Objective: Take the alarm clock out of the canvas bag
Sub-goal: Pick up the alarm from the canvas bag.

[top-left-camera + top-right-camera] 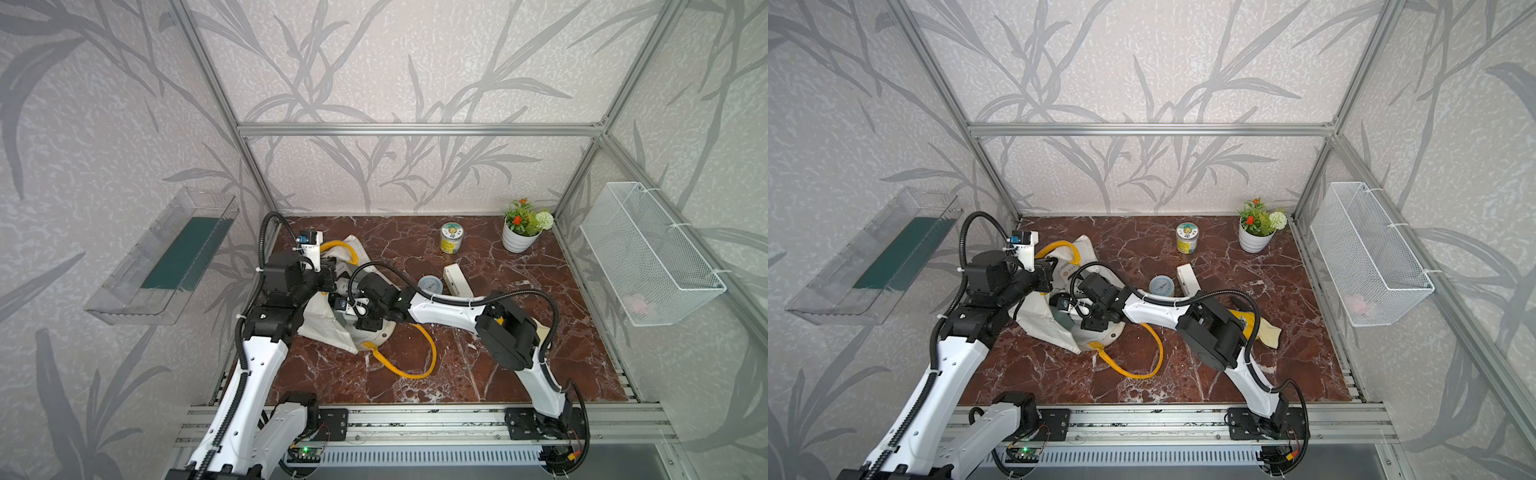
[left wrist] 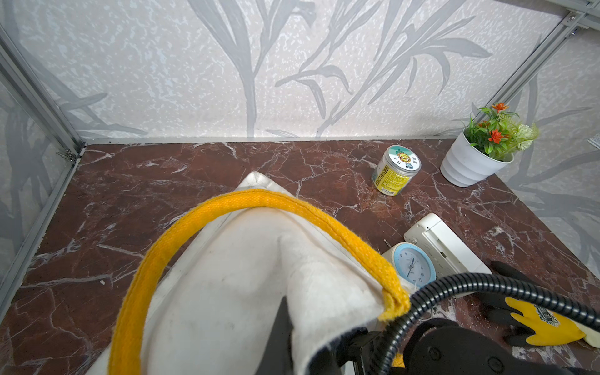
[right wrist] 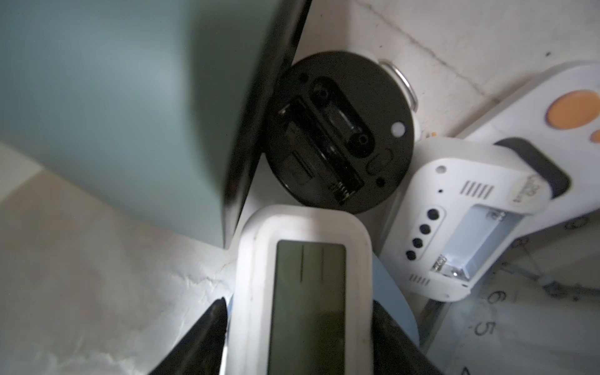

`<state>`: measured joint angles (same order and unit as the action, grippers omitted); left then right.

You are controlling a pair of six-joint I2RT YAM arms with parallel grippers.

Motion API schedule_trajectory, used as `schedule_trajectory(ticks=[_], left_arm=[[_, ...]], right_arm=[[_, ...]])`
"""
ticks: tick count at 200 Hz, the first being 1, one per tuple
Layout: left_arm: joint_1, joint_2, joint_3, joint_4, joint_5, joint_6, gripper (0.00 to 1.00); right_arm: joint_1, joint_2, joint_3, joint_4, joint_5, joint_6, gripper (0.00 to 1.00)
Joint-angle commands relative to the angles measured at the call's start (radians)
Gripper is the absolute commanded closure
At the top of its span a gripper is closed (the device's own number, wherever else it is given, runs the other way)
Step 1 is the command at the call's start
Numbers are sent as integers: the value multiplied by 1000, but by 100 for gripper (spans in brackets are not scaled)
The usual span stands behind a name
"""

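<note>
Since the white digital alarm clock (image 3: pixel 308 292) lies inside the canvas bag (image 1: pixel 322 328), screen up and directly between the jaws of the right pincer (image 3: pixel 298 306), the coming pull-out turns on that fit. Its long axis runs straight ahead from the pincer, so the jaws span its short width. One black finger (image 3: pixel 393 354) is against one long edge and its mate is just beside the other, but whether they press or merely flank it I cannot tell. The right arm, reaching into the bag's mouth, is plainly the nearer one. Just beyond the tips sit a round black clock back (image 3: pixel 337 130) and a white clock with an empty battery bay (image 3: pixel 454 227), with a dull teal slab (image 3: pixel 113 97) to one side, so a straight withdrawal looks safest. Across the mouth, the left pincer (image 1: pixel 330 272) is closed on the bag's rim cloth beside a yellow handle (image 1: pixel 336 246), holding it up. The bag lies on a red-brown marble-patterned tabletop (image 1: pixel 457 374). Outside it, beside the right forearm, stand a pale blue round clock (image 1: pixel 428 284) and a white rectangular clock (image 1: pixel 455 278). A jar (image 1: pixel 451 237) and a potted plant (image 1: pixel 524 232) are farther off, by the wallpapered panels.
</note>
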<state>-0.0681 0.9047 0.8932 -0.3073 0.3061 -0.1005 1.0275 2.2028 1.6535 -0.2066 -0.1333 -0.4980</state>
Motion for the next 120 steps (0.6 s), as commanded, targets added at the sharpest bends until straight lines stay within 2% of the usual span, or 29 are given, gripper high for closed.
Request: schedule_trajectory(ticks=[1,23,60,120], left_arm=[[3,-27,51,59,10,14,100],[2,-25,49,59,9,13,100],[2,-27,47,60,-11,12,100],[2,-36,44,37,-62,22,100]], right_arm=[[2,17,35,-67,-13,12,39],[2,-8,21,-68,-14,18,49],[2,-72,-18,-67,-38,71,59],[3,-196,-89,-103,-46,144,62]])
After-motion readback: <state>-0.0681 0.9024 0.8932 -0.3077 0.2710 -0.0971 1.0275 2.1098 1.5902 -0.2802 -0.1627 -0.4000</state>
